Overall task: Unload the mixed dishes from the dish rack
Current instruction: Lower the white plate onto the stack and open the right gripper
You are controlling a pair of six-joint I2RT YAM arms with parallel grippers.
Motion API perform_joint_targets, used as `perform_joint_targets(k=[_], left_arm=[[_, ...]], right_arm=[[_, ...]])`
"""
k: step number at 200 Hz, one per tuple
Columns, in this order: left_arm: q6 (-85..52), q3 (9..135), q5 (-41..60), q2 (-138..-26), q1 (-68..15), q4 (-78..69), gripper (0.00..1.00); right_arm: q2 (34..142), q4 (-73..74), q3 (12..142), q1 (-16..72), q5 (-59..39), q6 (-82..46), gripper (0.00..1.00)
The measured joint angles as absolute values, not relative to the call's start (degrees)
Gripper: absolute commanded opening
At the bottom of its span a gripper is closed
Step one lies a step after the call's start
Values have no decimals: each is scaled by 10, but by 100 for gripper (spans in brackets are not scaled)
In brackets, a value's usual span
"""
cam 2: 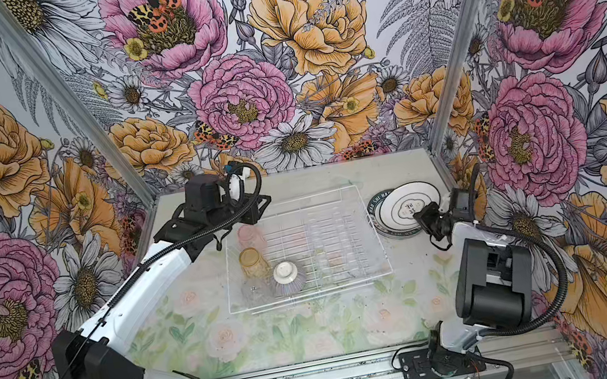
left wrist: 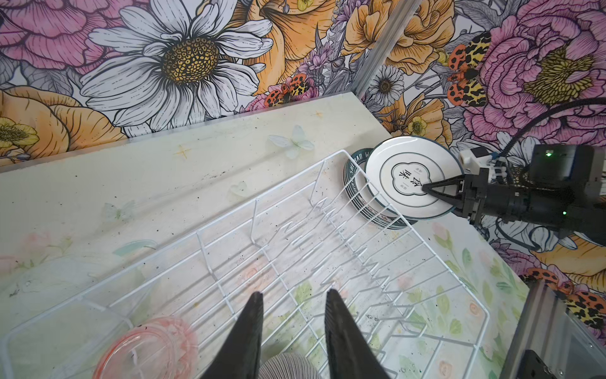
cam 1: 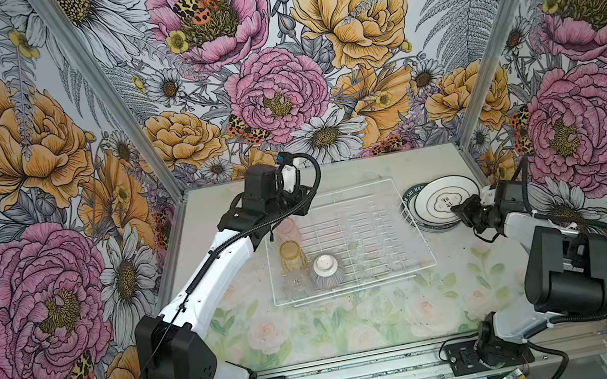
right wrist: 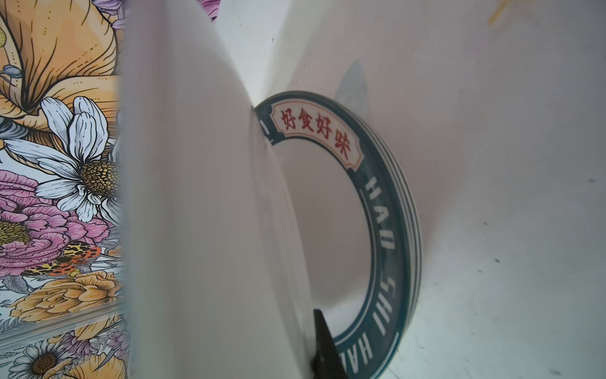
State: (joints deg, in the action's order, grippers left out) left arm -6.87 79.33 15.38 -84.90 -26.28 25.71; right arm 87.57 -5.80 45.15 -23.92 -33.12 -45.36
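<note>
Plates out, glassware to go: at the right of both top views, the right gripper [left wrist: 424, 188] is clamped on a dark-rimmed plate [cam 1: 441, 200], tilted over the stack of plates [cam 1: 415, 196] just beside the dish rack [cam 1: 368, 229]. The rack's prongs stand bare. Left of centre, a pink tumbler [cam 1: 288, 231], amber tumbler [cam 1: 291, 254], clear tumbler [cam 1: 295, 282] and upturned ribbed bowl [cam 1: 326, 268] wait inside. The left gripper [left wrist: 294, 292] hovers above them, jaws apart and empty.

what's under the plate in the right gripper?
A stack of dark-rimmed plates on the table, beside the dish rack. The held plate, pinched by the right gripper, covers most of it: the top plate's lettered teal rim, part of its white centre and the edges of plates below show; the count cannot be told.
</note>
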Motion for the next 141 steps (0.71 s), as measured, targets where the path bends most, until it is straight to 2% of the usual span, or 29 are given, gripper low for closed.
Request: perform_joint_targets(k=[41,96,114,141], left_arm=[[-69,793,154,-849,-263,257,33],[-68,793,154,-849,-263,257,33],[-67,793,154,-849,-263,257,33],[-64,792,154,-849,-263,257,33]], right_arm=[[876,-76,451,-239,-335,-444,5],[883,-94,451,-239,-339,-434,5],[883,-95,451,-239,-339,-433,9],[883,-96,453,-239,-343,-425,23]])
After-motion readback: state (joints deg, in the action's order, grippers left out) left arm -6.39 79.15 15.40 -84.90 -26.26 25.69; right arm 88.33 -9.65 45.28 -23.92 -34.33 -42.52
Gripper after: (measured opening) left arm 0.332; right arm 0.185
